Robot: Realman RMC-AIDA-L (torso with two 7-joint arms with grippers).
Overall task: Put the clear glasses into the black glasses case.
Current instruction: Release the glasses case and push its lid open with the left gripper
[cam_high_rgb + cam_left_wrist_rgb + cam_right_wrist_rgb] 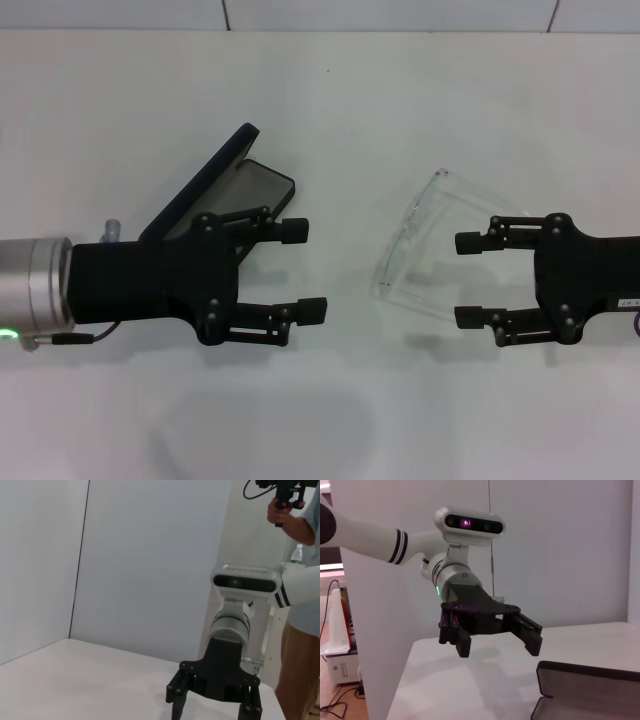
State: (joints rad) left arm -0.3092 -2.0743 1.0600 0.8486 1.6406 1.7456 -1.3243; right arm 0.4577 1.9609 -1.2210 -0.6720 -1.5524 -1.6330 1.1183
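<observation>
The black glasses case [262,184] lies open at the left of the white table, its lid [205,183] raised. It also shows in the right wrist view as the case [590,681]. My left gripper [303,271] hovers open just in front of the case and holds nothing; the right wrist view shows this left gripper [500,647] above the table. The clear glasses [412,243] lie on the table right of centre. My right gripper [467,280] is open, its fingertips well above the glasses. The left wrist view shows that right gripper [212,709] from the front.
The white table [330,110] reaches back to a white wall. Beyond the table's far end, in the left wrist view, a person [300,605] stands holding a camera rig.
</observation>
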